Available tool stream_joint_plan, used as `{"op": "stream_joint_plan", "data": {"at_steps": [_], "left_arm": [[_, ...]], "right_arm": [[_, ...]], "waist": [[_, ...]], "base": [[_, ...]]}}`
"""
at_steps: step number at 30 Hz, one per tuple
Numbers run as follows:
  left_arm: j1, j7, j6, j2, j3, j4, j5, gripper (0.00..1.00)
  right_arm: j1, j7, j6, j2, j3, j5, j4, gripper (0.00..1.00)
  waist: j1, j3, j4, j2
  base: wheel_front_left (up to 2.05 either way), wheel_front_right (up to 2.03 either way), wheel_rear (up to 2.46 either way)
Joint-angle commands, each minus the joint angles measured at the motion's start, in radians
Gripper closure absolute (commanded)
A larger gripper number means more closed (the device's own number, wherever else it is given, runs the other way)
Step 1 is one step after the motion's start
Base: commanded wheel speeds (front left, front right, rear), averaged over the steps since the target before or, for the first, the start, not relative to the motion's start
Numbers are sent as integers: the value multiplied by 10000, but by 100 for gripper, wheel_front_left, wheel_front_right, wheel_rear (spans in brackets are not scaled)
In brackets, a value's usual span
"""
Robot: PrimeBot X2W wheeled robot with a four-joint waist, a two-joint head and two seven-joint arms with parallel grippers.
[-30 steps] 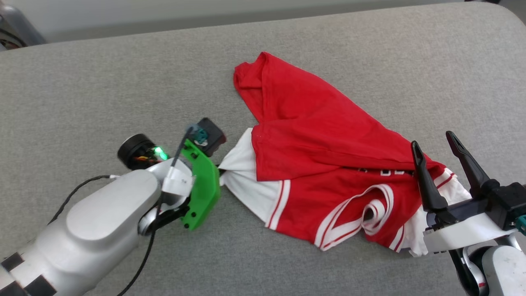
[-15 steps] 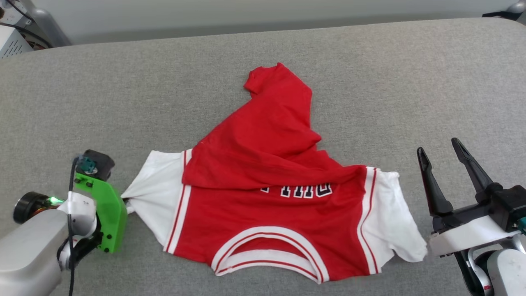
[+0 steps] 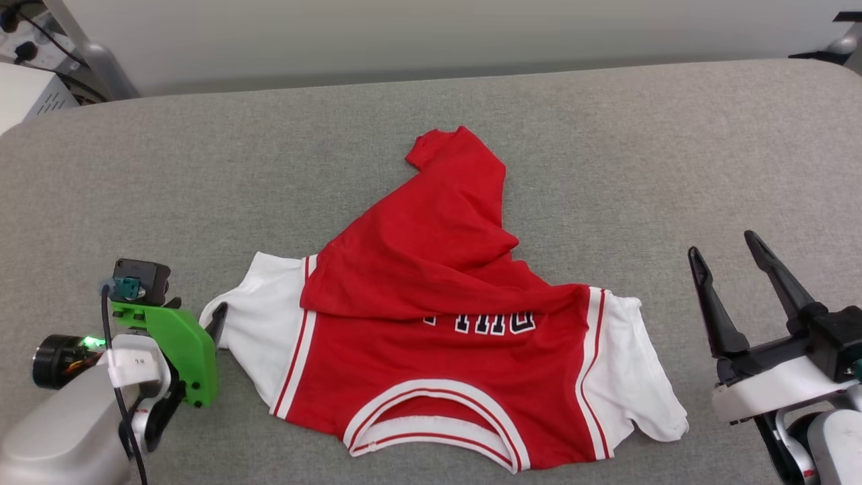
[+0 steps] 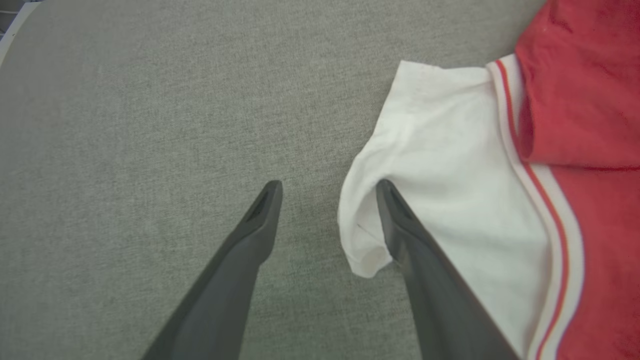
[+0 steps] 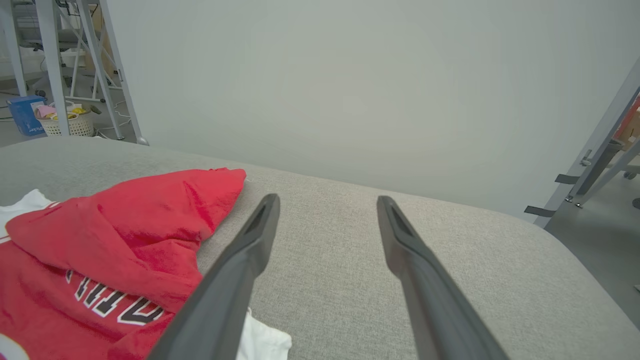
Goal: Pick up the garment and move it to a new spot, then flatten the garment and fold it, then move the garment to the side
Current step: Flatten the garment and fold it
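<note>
Jaws are seen apart on both sides, with nothing held: those of the left gripper (image 4: 327, 185) are spread at the edge of one white sleeve (image 4: 450, 165), one finger crossing the cuff, though contact cannot be judged; those of the right gripper (image 3: 722, 244) are held open above the grey worktop (image 3: 202, 175), just beside the opposite sleeve and clear of it. The garment (image 3: 438, 350) is laid near the middle of the worktop, collar (image 3: 431, 421) towards the robot and sleeves spread to either side, but a red flap (image 3: 431, 249) of the body is doubled over, so that the lettering (image 3: 481, 323) is half covered. Flattening is judged to be the step in hand. For the next move, the far corner of the flap would need to be gripped and drawn away from the collar until the body lies in a single layer.
</note>
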Motion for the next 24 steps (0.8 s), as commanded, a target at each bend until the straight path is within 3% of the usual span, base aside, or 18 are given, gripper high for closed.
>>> {"op": "stream_joint_plan", "data": {"at_steps": [1, 7, 11, 15, 19, 24], "left_arm": [[354, -688, 344, -232, 307, -222, -74, 0], [1282, -2815, 1572, -497, 1019, -1098, 130, 0], [1986, -3164, 2466, -628, 1657, -1920, 728, 0], [2808, -3183, 3136, -1024, 2912, -3024, 1913, 0], [3866, -3185, 3368, -1520, 4027, -3759, 3049, 0], [4922, -3186, 3307, -2249, 5191, -4367, 4353, 0]], "right_arm": [[-68, -47, -9, -177, -5, -80, -187, 0], [-343, -47, -9, -866, 319, -169, -344, 0], [-685, -47, -9, -1472, 596, -21, -217, 0], [-860, 43, -9, -2089, 993, 438, 250, 0], [-1006, 1736, -9, -2862, 2028, 2012, 653, 0], [-1057, 4351, -9, -4041, 3034, 3942, 447, 0]], "waist": [[0, -250, 141, 0], [0, -507, 308, 0], [0, -590, 417, 0], [0, -671, 599, 0], [0, -832, 693, 0], [0, -944, 817, 0]], "base": [[0, 0, 0], [0, 0, 0], [0, 0, 0], [0, 0, 0], [0, 0, 0], [0, 0, 0]]}}
